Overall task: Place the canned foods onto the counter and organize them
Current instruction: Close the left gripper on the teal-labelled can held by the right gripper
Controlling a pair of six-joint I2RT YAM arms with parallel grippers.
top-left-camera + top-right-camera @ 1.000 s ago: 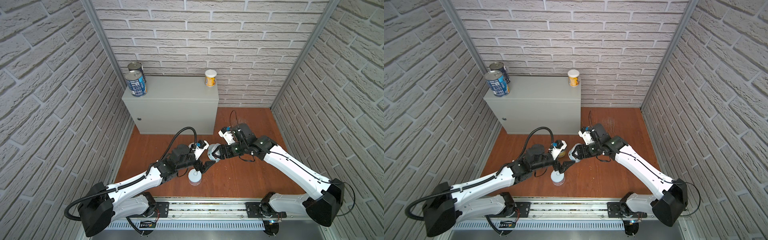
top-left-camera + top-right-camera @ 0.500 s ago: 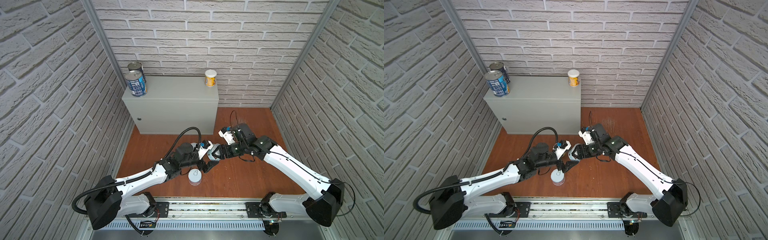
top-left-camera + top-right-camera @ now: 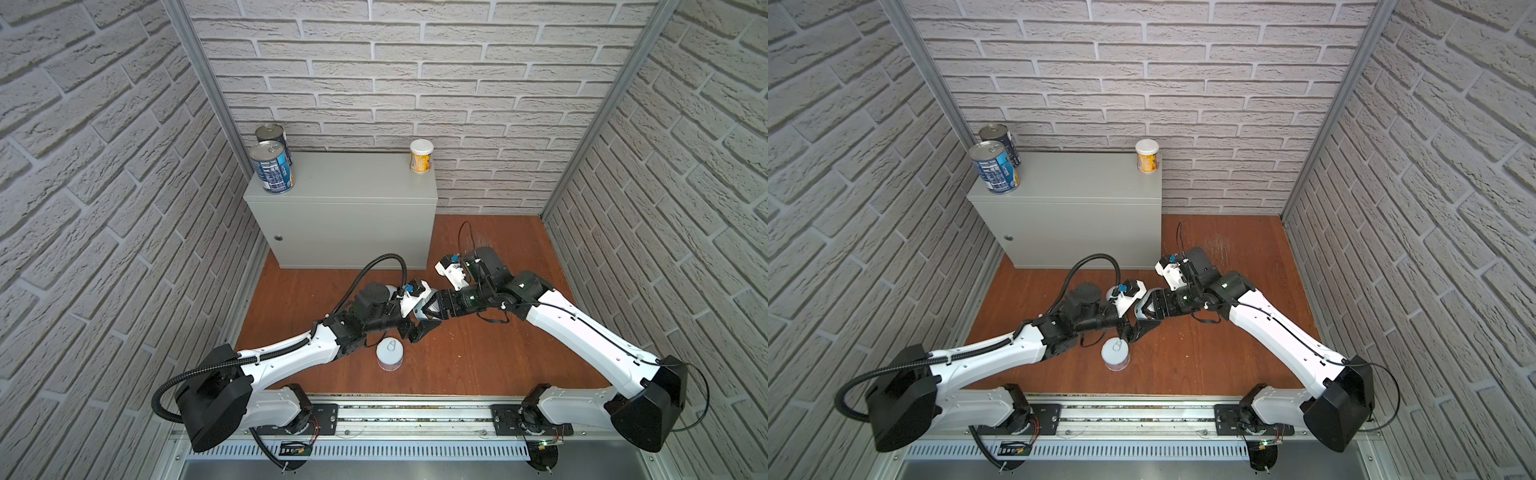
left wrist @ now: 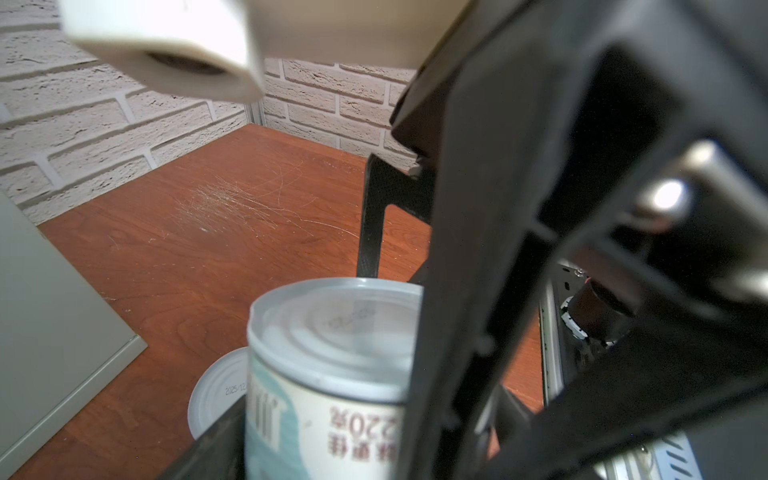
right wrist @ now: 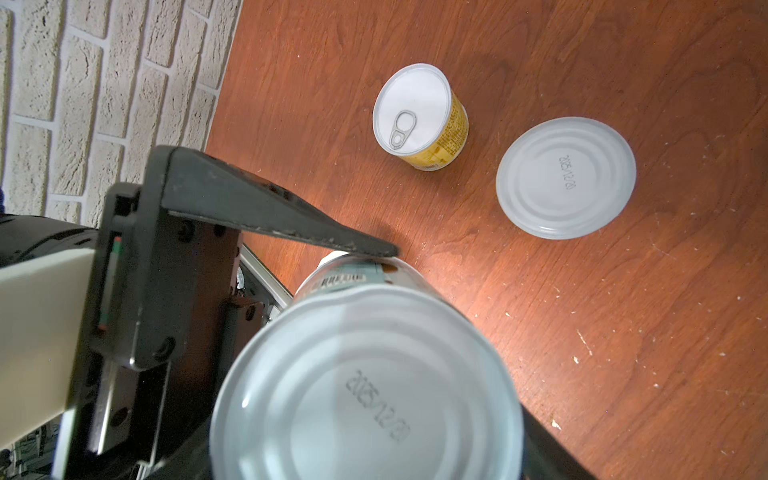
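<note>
Your right fingers (image 4: 370, 224) clamp the white-labelled can (image 5: 365, 386) tilted above the floor (image 3: 478, 353), likely so your left fingers (image 5: 270, 226), straddling its body with grip unclear, can take it toward the worktop (image 3: 353, 178) where three cans (image 3: 272, 166) already stand.

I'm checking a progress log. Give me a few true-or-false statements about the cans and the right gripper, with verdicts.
1. A yellow can stands on the counter. True.
2. The right gripper is empty. False: the right gripper holds a white can.
3. Both blue cans are on the floor. False: the blue cans stand on the counter.
4. An upturned can stands on the floor. True.
</note>
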